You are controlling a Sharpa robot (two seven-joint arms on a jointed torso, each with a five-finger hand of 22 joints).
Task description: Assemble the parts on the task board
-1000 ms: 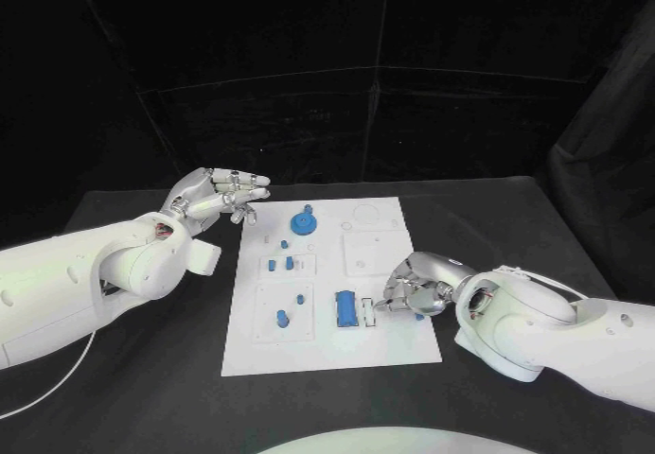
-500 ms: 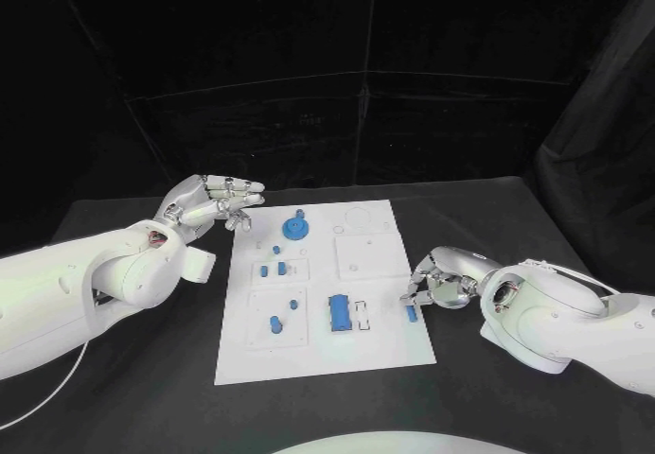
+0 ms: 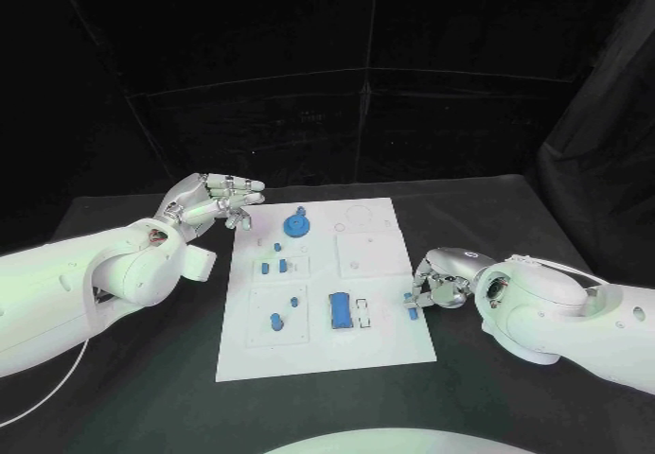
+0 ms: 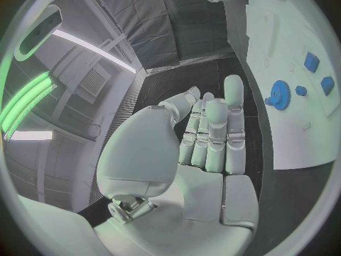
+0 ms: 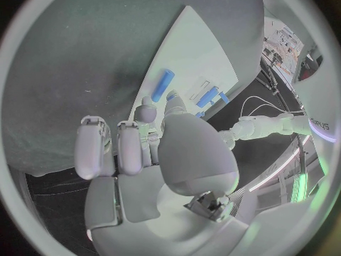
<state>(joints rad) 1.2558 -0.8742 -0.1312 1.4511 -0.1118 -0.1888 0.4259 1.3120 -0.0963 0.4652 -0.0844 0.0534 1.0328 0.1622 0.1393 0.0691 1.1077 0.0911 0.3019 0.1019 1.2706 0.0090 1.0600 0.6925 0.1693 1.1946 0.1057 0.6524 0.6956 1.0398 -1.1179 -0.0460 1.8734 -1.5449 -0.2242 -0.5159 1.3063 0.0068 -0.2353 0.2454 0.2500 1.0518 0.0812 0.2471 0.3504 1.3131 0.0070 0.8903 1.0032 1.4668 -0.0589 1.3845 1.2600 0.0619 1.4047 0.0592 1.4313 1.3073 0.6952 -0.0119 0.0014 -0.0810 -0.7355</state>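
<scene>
- While the board lies mid-frame on the black counter, the right robot hand sits at its right edge, fingers curled around a small blue peg on the board's right margin; whether it truly grips the peg, I cannot tell.
- In the right wrist view the right robot hand's fingertips sit just beside a blue bar lying on the white board.
- Off the board's upper left corner, the left robot hand hangs above the counter, fingers held together and gently bent, holding nothing.
- A blue gear sits near the board's top, left of centre.
- Three small blue pieces lie below the gear.
- A blue block stands lower centre, with two small pegs to its left.
</scene>
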